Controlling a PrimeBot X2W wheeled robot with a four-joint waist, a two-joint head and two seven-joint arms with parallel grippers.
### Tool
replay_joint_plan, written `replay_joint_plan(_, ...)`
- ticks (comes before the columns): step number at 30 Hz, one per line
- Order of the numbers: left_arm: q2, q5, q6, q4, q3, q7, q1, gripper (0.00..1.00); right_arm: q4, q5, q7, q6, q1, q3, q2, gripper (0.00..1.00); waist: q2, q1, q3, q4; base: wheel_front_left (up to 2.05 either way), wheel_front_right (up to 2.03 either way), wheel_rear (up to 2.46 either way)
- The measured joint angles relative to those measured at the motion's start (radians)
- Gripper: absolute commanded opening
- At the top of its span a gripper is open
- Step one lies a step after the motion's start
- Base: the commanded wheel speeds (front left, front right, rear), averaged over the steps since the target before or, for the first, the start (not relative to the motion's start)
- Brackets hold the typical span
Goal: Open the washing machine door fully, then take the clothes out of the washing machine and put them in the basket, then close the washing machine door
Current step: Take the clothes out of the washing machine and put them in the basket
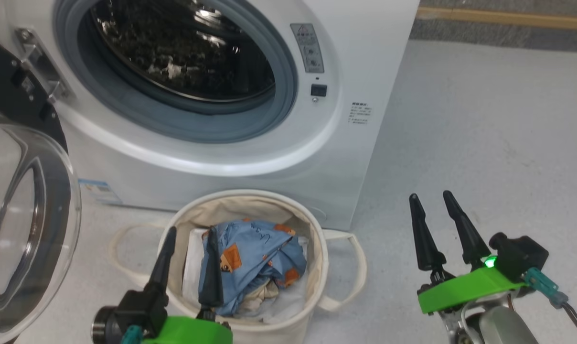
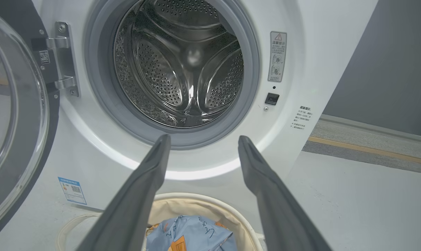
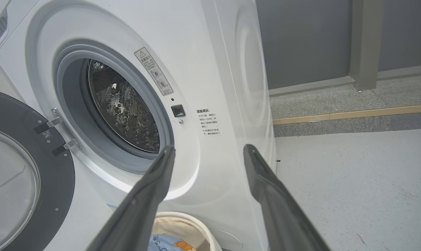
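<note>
Well, both pincers stand spread wide with nothing between their fingers. The left pincer (image 1: 191, 231) hangs over the near side of the basket (image 1: 250, 194), its dark fingers pointing toward the machine, one of them crossing in front of the clothes (image 1: 255, 253). I cannot tell whether it brushes the fabric. The right pincer (image 1: 430, 195) is off over the bare floor (image 1: 484, 134), well apart from the basket.

To my eye the unloading looks done, because the drum (image 2: 182, 66) appears bare, so shutting the door would be what remains.

That is where trouble could start. A finger drawn back carelessly could hook a fold and drag the garment over the rim. The washing machine door (image 1: 26, 215) is swung wide on the robot's left, and its bulging glass is smooth and curved. A narrow fingertip pushing there could slide off rather than drive it round. The basket sits just in front of the washing machine (image 1: 360, 57), below the mouth, so the swinging door might clip its soft rim or a looped handle.

The clothes lie bunched in the basket, light blue with small orange-brown figures and a cream part tucked beneath, resting on a white sheet (image 1: 193, 267).
</note>
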Motion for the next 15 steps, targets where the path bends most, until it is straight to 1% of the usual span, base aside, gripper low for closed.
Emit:
replay_joint_plan(3,0.001,0.004,-0.010,0.007,-0.009,0.000,0.013,1.00,0.003,0.001,0.000,0.000,0.012,-0.001,0.000,1.00,0.0000,0.0000,-0.027,-0.005,0.00,0.00,0.00)
replay_joint_plan(6,0.001,0.005,-0.010,0.012,-0.009,0.000,0.033,1.00,0.007,0.001,0.000,0.000,0.020,-0.001,0.000,1.00,0.0000,0.0000,-0.049,-0.011,0.00,0.00,0.00)
replay_joint_plan(15,0.002,0.016,-0.012,0.012,-0.010,0.000,0.050,1.00,0.008,0.002,0.000,0.000,0.034,0.000,0.000,1.00,0.0000,0.0000,-0.058,-0.017,0.00,0.00,0.00)
